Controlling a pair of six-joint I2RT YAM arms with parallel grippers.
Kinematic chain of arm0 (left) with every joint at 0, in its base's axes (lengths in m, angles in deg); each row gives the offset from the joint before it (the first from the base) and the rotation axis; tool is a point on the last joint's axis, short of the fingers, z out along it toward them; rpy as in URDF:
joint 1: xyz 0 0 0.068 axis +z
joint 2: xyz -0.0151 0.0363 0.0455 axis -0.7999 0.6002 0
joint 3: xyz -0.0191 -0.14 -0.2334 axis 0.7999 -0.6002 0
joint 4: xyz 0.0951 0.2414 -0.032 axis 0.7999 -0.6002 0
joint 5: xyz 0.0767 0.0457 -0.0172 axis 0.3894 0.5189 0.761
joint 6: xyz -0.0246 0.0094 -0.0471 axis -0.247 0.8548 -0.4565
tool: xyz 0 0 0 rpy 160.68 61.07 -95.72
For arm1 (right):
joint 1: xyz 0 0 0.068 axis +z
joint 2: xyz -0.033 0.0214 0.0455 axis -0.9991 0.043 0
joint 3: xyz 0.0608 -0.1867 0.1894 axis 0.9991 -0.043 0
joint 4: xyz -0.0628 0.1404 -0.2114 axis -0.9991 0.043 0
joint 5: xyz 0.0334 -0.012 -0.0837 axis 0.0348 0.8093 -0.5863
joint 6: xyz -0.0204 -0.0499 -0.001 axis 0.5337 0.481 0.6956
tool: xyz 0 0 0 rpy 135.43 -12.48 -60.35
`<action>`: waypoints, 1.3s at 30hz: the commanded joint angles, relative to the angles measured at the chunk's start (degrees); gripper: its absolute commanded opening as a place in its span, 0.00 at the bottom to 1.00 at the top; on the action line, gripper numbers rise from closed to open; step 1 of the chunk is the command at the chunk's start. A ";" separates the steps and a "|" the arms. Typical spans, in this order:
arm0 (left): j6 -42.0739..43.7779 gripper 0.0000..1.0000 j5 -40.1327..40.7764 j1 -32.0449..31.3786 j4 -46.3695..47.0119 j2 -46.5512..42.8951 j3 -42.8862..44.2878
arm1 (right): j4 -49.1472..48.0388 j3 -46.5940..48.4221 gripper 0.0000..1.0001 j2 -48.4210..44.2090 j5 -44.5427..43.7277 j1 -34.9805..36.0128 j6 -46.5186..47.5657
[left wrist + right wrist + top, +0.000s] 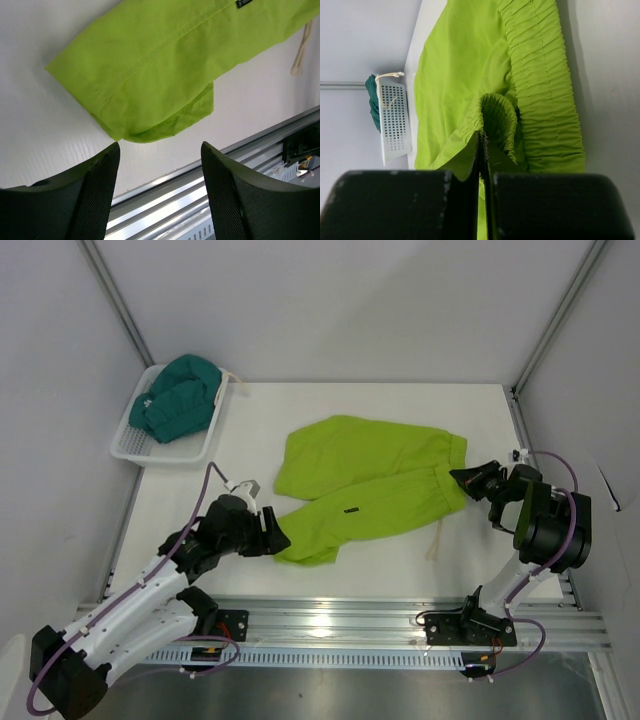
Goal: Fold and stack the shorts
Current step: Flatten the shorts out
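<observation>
Now the right gripper [465, 478] pinches the waistband of the lime green shorts [365, 475] spread on the table [380, 400].
The left gripper [270, 538] gapes wide, empty, just beside a leg hem; the dark teal shorts [180, 398] lie bundled in the white mesh basket [160, 453].

Lime green shorts [370, 475], dark teal shorts [180, 397], white basket [162, 454]
</observation>
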State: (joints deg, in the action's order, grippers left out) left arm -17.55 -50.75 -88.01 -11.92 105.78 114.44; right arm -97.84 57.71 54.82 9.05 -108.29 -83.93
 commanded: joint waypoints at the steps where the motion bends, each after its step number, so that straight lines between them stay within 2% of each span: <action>1: -3.97 0.68 1.78 0.44 1.25 -1.65 -2.35 | -3.14 0.12 0.00 0.50 -0.86 -0.25 -0.54; 4: -4.50 0.68 3.18 0.44 2.56 -0.51 -3.14 | -4.01 -0.06 0.00 0.85 -0.42 -0.25 -0.90; 7: -6.51 0.68 8.19 0.35 5.71 -0.59 -5.95 | -5.07 -0.41 0.00 0.85 -0.07 -0.25 -1.16; 11: -8.28 0.68 9.60 0.44 10.03 -2.35 -9.55 | -6.12 -0.32 0.00 1.47 0.73 -0.25 -1.69; 20: -6.87 0.65 12.07 0.97 15.66 3.45 -9.99 | -7.97 -0.67 0.00 1.82 1.78 -0.25 -2.39; 30: -8.89 0.54 10.49 2.11 23.30 6.17 -12.98 | -8.59 -0.76 0.00 2.35 2.31 -0.52 -2.83; 37: -10.04 0.48 7.32 2.46 27.88 11.71 -13.86 | -8.94 -0.76 0.00 2.43 2.49 -0.60 -3.00; 39: -10.30 0.38 7.76 2.46 28.85 12.15 -14.13 | -9.03 -0.76 0.00 2.43 2.57 -0.60 -3.00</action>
State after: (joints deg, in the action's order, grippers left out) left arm -26.62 -42.58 -86.13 12.28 117.38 100.74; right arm -103.58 57.21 56.72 10.82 -108.46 -86.73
